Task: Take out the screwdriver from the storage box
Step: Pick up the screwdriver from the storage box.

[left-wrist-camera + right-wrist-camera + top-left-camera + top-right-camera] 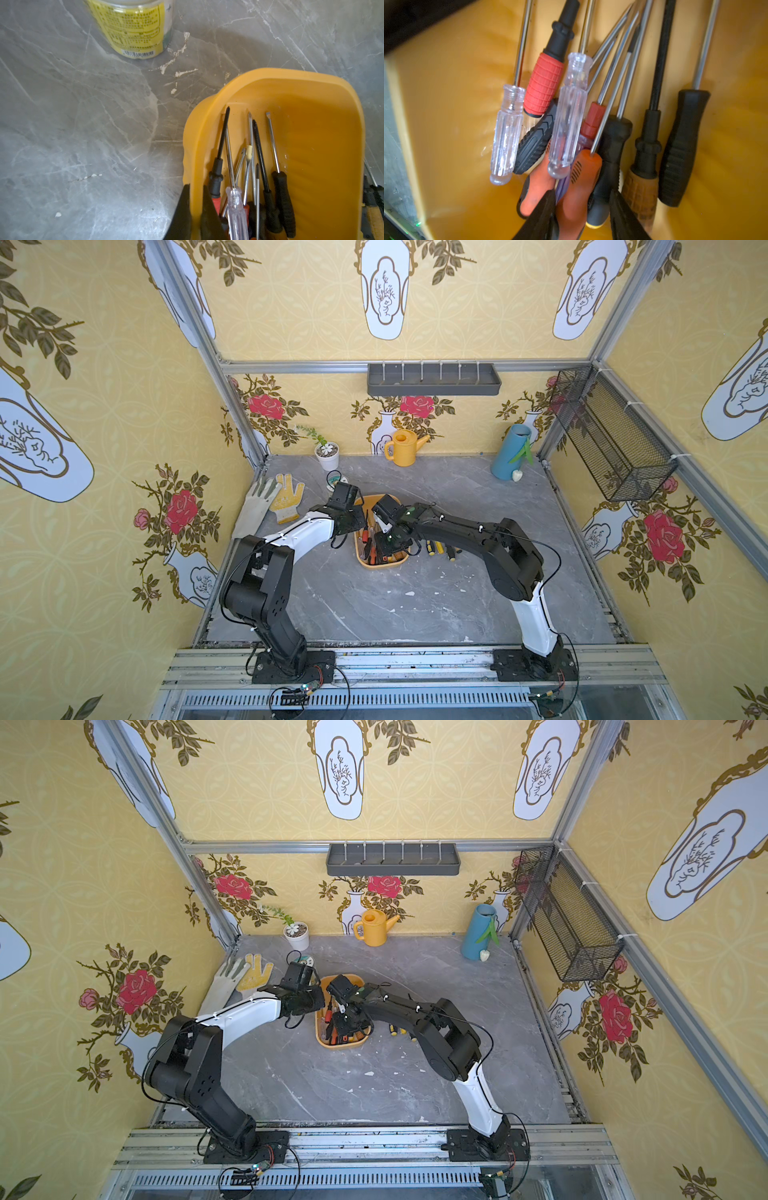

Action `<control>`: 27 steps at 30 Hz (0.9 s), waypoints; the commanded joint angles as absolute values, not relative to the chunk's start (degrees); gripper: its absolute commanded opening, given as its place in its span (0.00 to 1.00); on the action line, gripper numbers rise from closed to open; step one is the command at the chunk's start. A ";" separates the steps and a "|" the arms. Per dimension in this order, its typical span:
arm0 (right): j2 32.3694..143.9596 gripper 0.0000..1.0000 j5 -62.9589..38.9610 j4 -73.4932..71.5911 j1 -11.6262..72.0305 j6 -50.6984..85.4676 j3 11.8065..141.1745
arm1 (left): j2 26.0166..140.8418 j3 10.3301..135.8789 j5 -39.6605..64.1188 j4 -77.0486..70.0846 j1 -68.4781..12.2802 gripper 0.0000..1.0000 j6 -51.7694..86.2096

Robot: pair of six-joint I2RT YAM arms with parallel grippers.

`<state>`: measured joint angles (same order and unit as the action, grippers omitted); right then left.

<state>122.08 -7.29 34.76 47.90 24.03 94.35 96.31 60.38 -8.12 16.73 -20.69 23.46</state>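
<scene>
We see a grey marbled table [415, 605] bearing the storage box [384, 565], loose screwdrivers [440, 548] just beside it, two gloves [286, 497], a jar [133, 31], and, at the back, a plant pot [327, 458], a watering can [404, 450] and a blue vase [508, 454].

The shallow yellow-orange plastic storage box [311, 99] is looking smooth and faintly glossy. Inside it, clear glossy plastic screwdriver handles [506, 133] are catching the light beside a ribbed red rubbery handle [544, 85], a matt black textured grip [681, 145] and shiny bare-metal shafts [704, 45]. The grey marble-patterned counter [72, 124] is showing a smooth, dull sheen.
</scene>
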 commanded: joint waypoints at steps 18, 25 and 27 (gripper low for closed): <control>120.93 0.16 -4.75 35.77 47.18 24.05 94.96 | 96.94 59.77 -6.73 13.47 -20.82 0.00 23.76; 119.55 0.20 -5.89 34.74 46.89 23.44 94.68 | 97.38 59.85 -6.59 13.52 -20.82 0.00 23.93; 120.56 0.35 -6.40 36.22 46.93 22.94 95.99 | 97.38 59.94 -6.51 13.53 -20.81 0.00 23.95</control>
